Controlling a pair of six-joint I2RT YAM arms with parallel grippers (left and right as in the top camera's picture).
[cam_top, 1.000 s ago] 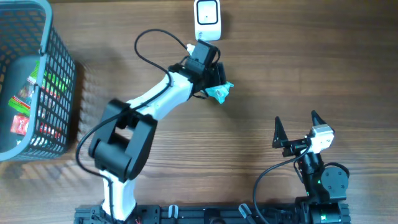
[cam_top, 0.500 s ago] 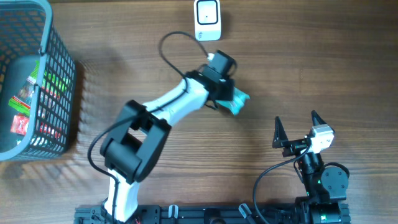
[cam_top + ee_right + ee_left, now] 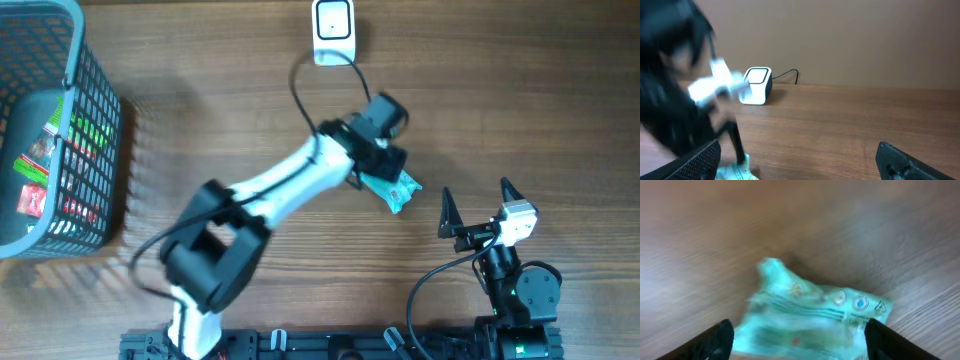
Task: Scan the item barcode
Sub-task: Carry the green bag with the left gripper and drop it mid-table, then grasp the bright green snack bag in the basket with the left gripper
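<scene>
Hauls crinkled teal plastic packet (image 3: 399, 189) away from white boxy barcode scanner (image 3: 333, 30), drops it between left gripper (image 3: 800, 336) jaws now spread wide, apparently released, so scan looks done; leaves right gripper (image 3: 476, 190) jaws gaping, empty, packet just ahead-left.

Soft, even light is falling on the brown wooden tabletop (image 3: 520, 90). Motion blur is smearing the white-and-black left arm (image 3: 288, 182) overhead and the crinkled teal packet (image 3: 810, 315) at six o'clock, left wrist view.
</scene>
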